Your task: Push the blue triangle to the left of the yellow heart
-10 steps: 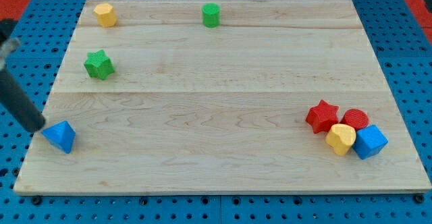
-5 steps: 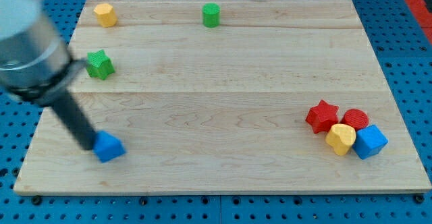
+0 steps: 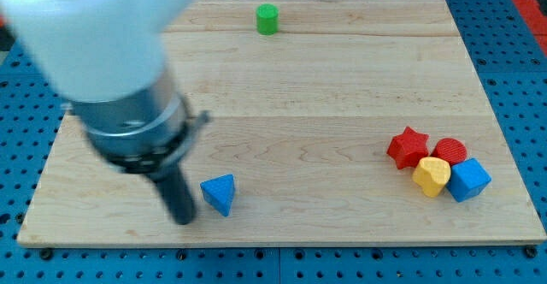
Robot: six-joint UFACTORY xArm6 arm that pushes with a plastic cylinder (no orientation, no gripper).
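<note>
The blue triangle [image 3: 219,193] lies near the view's bottom, left of the board's middle. My tip [image 3: 182,218] stands just to its left and slightly lower, close to it or touching. The yellow heart [image 3: 431,176] sits at the view's right, in a tight cluster with a red star [image 3: 408,146], a red cylinder [image 3: 450,151] and a blue cube [image 3: 468,180]. The triangle is far to the left of the heart.
A green cylinder [image 3: 267,18] stands near the view's top edge of the wooden board [image 3: 342,87]. The arm's large white and grey body [image 3: 111,70] covers the board's upper left, hiding whatever lies there.
My tip has swept to the right along the view's bottom, pushing the blue triangle from the left edge toward the middle. The arm now hides the green star and yellow block.
</note>
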